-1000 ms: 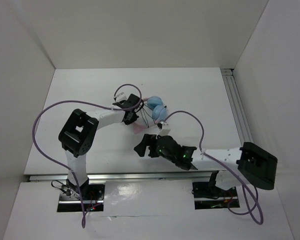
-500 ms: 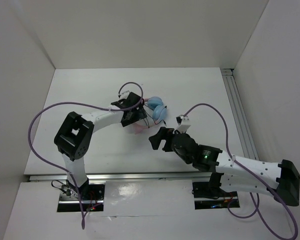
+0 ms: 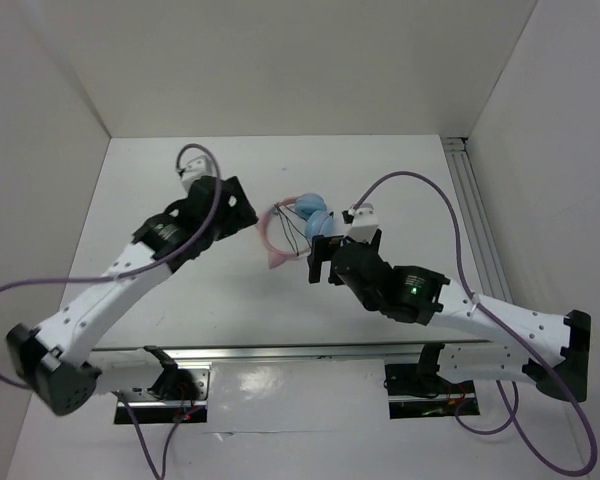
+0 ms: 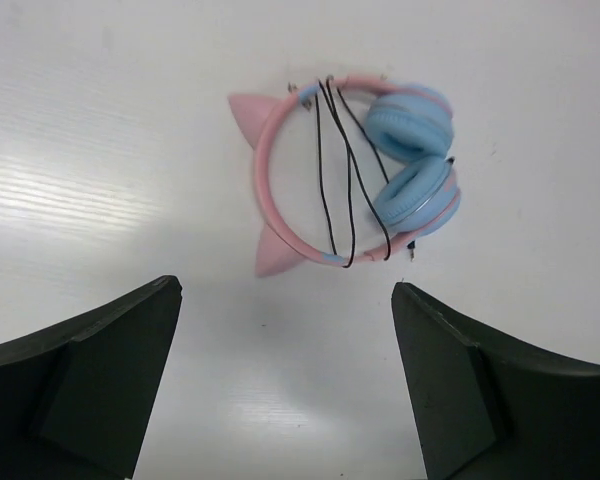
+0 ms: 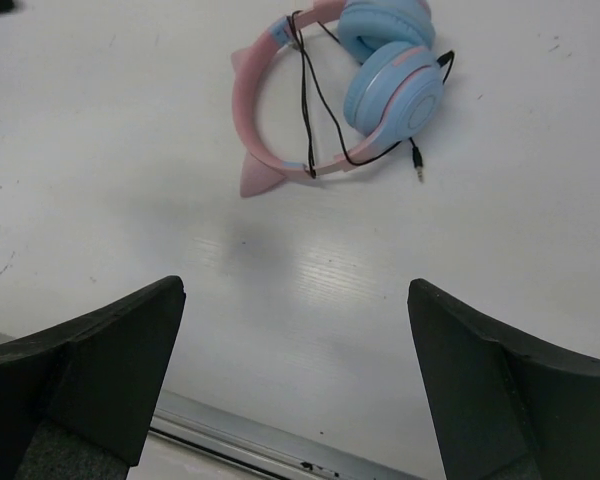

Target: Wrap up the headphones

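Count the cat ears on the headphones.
2. In the left wrist view, one ear sits at the headband's upper bend, the other at its lower bend. Neither is hidden.

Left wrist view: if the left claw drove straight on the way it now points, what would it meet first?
Probably the headphones, which lie just ahead of the open left claw, roughly centred on its line. Depth is unclear, so it might touch the bare table just short of them.

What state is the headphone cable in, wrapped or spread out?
Wrapped: the black cable crosses the pink headband of the headphones several times; only its plug lies free.
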Available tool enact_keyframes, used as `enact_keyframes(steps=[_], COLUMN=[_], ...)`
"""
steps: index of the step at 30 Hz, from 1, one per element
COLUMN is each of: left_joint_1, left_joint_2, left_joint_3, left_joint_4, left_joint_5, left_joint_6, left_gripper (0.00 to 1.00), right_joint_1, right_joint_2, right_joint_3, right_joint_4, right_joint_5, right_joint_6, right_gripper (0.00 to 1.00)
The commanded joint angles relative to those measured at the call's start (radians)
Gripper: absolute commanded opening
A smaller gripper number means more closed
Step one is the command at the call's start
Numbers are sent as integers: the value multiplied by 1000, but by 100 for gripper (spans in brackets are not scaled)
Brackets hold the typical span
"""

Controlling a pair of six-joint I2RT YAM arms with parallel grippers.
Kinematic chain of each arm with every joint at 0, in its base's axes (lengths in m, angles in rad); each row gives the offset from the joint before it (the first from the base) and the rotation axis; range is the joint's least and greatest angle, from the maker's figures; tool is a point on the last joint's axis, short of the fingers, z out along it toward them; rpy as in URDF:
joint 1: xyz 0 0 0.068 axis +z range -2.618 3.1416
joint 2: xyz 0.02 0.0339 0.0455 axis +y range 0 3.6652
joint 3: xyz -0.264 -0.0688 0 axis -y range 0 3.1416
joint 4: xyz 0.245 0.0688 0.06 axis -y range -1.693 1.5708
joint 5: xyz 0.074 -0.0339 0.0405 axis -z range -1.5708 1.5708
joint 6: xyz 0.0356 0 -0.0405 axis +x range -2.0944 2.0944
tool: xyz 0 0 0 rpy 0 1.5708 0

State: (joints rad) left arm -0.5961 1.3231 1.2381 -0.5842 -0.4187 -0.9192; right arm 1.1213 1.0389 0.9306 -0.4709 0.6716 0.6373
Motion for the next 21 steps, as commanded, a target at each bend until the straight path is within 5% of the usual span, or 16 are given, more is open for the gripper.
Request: enact_keyframes(steps=[1, 11, 21], left_joint_1=[-10, -10, -10], left_joint_2=[-237, -778, -912], left_joint_3=[-14, 11, 72], left_joint_4=[-172, -569, -710], left_joint_5=[-152, -232, -210], left_joint_6=[52, 94, 69], left_gripper=[100, 100, 100], right_joint_1=[14, 23, 23], right_joint_2=[-19, -189, -281], right_joint_3=[118, 246, 235], right_joint_4=[-178, -388, -509], right_joint_5=[88, 121, 157], right_joint_6=[-57, -70, 2], right_gripper=[100, 100, 100])
